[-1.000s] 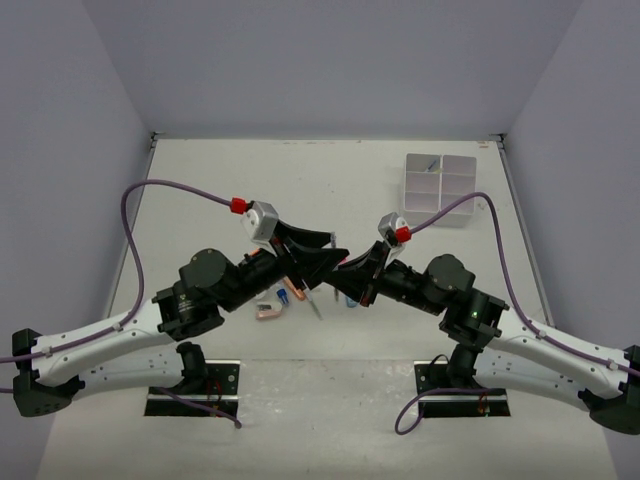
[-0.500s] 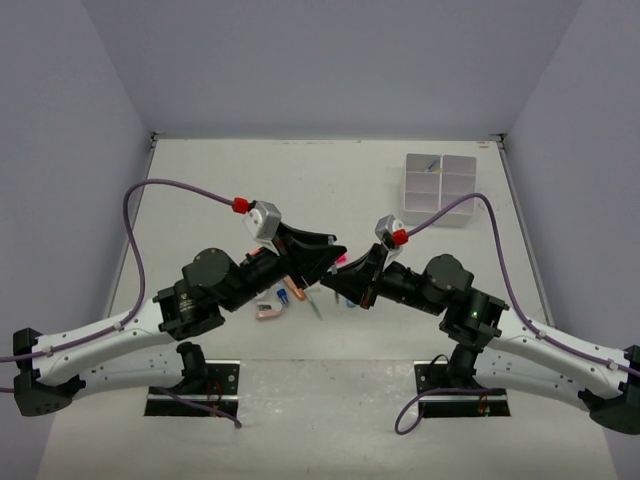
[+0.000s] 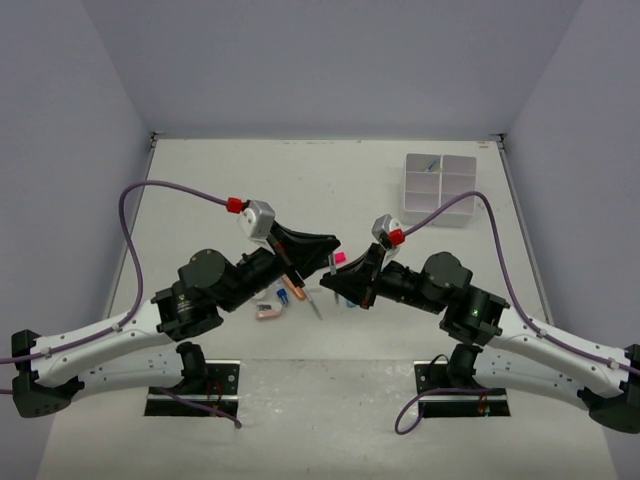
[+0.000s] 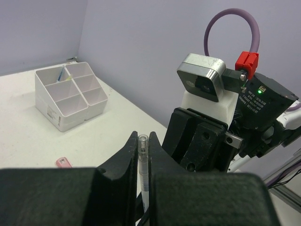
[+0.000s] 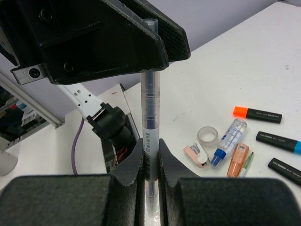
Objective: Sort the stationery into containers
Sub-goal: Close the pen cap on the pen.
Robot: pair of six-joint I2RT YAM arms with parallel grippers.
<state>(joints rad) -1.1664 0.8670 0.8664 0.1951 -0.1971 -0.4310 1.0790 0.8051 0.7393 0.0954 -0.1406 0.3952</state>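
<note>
Pen (image 5: 150, 106) hangs over the near middle of the table (image 5: 244, 61), gripped from both sides: right gripper (image 5: 150, 149) is closed on one end, left gripper (image 4: 143, 141) on the other (jaws narrow, barrel between them). Beside it on the surface lie tape (image 5: 207, 135), highlighters (image 5: 257, 114) and small pieces (image 5: 195, 154); box (image 3: 440, 188) stands at the far right, well apart.

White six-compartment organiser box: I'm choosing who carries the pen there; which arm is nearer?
Right. The right arm stands on the table half with the white organiser box; the left arm reaches in from the other half.
</note>
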